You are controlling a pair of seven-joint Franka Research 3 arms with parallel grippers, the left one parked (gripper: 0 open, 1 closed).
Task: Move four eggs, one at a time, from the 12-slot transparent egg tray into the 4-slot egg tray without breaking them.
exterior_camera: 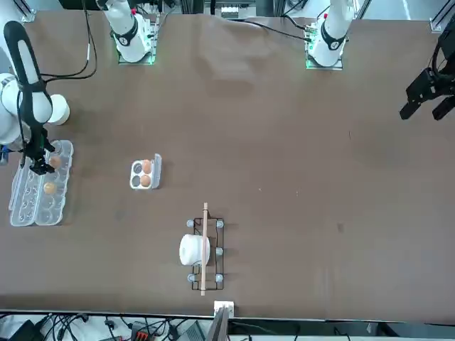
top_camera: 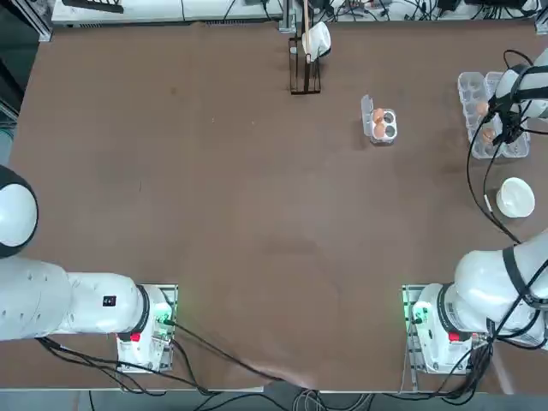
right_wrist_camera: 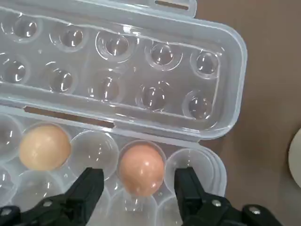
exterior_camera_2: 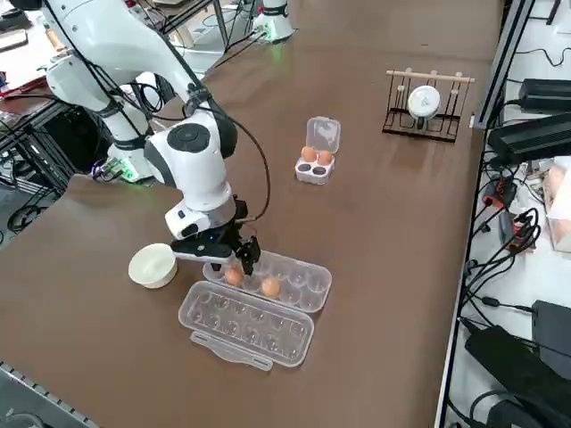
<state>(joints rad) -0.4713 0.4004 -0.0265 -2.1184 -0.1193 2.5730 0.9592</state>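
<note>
The 12-slot transparent egg tray point(exterior_camera_2: 299, 283) lies near the table's right edge with its lid point(right_wrist_camera: 141, 56) folded flat beside it. Two eggs sit in its cups, one point(right_wrist_camera: 141, 168) near the end and one point(right_wrist_camera: 44, 146) two cups along. My right gripper point(right_wrist_camera: 140, 179) hangs low over the tray, open, with a finger point(right_wrist_camera: 89, 188) on either side of the end egg point(exterior_camera_2: 234, 276) and a small gap each side. The 4-slot egg tray point(top_camera: 390, 124) stands mid-table, lid up, with two eggs point(top_camera: 378, 115) point(top_camera: 379, 131) in one column.
A round white bowl point(top_camera: 516, 197) sits just beside the long tray, towards the arm's base. A black wire rack point(top_camera: 305, 75) holding a white cup point(top_camera: 317, 38) stands at the far edge. Brown table point(top_camera: 214, 214) stretches to the left.
</note>
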